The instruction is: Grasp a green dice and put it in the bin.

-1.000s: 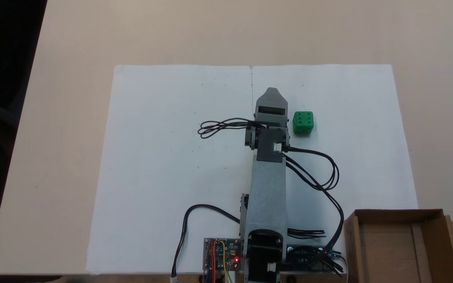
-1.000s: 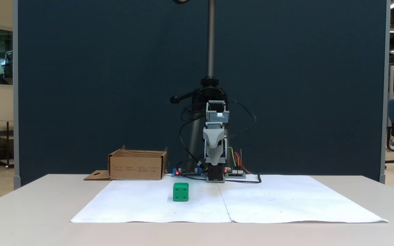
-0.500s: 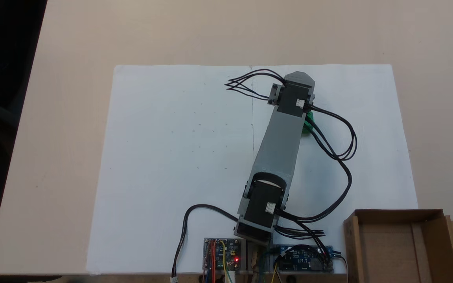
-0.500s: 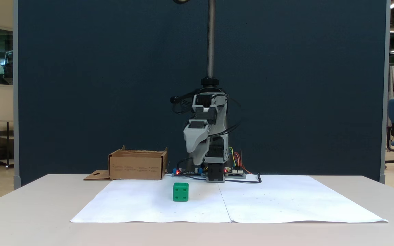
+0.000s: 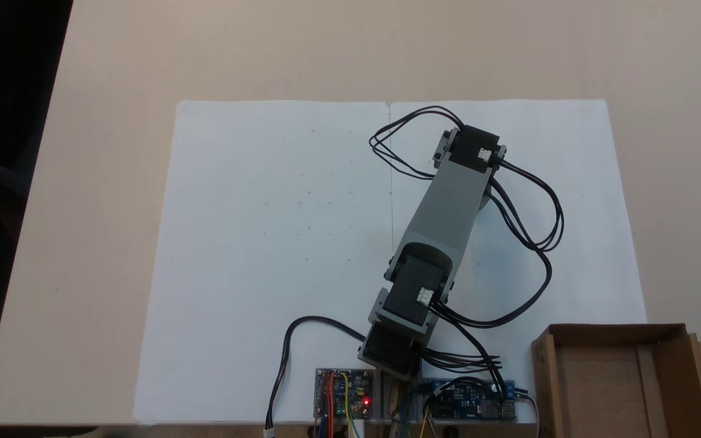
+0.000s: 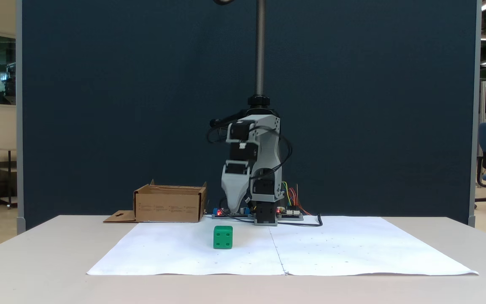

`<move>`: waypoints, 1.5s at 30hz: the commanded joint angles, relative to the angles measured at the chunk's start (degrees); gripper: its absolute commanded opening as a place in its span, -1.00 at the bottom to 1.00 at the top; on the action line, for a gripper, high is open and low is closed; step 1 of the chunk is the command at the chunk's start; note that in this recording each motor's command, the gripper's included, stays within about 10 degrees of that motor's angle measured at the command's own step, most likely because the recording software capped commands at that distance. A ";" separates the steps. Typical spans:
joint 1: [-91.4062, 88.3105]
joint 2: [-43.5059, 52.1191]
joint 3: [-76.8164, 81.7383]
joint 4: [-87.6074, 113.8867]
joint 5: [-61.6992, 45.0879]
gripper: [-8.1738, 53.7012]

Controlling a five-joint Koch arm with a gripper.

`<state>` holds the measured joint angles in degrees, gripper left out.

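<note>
Grey gripper (image 6: 233,207) hanging tip-down above small bright green cube dice (image 6: 223,237), not touching; jaw state unreadable.

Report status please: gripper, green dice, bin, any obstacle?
Gripper above the dice, jaw state unclear. Green dice on the white paper, not grasped. Bin apart, nothing seen inside. No obstacle between.

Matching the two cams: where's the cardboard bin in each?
A fixed view: the bin sits in the bottom right corner, right of the arm's base.
A fixed view: the bin sits left of centre on the table's far side, left of the arm.
Shared landmark: the red-lit circuit board at the arm's base.
</note>
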<state>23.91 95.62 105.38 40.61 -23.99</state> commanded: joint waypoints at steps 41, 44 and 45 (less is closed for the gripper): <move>2.29 -14.33 -6.68 -5.36 -6.33 0.65; 2.29 -14.94 -6.86 -5.62 -6.68 0.63; 2.29 -15.12 -6.94 -5.89 -6.77 0.63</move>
<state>25.93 79.19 101.25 36.47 -26.63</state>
